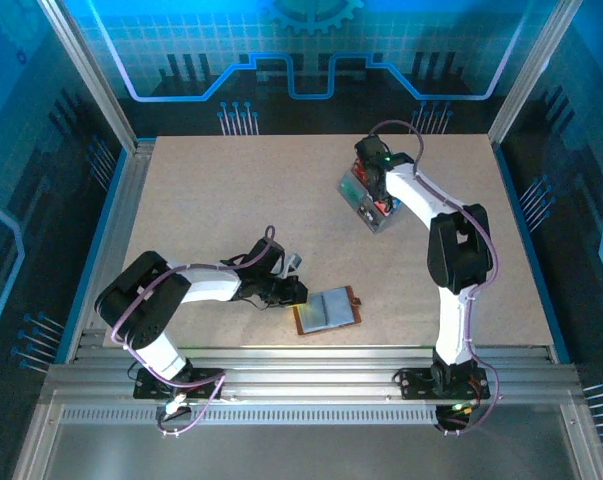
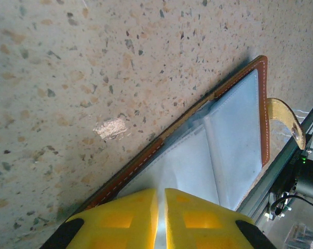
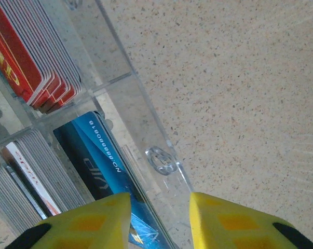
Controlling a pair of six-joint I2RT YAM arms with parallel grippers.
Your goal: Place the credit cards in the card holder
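The card holder [image 1: 328, 310] lies open on the table near the front, a brown leather wallet showing pale grey-blue lining [image 2: 234, 140] and a clasp tab [image 2: 287, 118]. My left gripper [image 1: 295, 291] is at its left edge; its yellow fingers [image 2: 133, 218] stand almost together, pinching a pale sleeve of the lining. Far right, my right gripper [image 1: 373, 188] hovers over a clear plastic tray [image 1: 353, 192] of credit cards. Its jaws [image 3: 160, 220] are open, one finger over a blue card [image 3: 96, 158], the other outside the tray's wall. Red cards [image 3: 26, 57] and white cards [image 3: 34, 179] fill the neighbouring compartments.
The clear tray's outer wall [image 3: 122, 78] and a round moulded boss [image 3: 161, 159] lie between the right fingers. An aluminium frame rail [image 2: 281, 171] runs close in front of the wallet at the table's front edge. Bare speckled tabletop [image 1: 231, 200] spreads across the middle and left.
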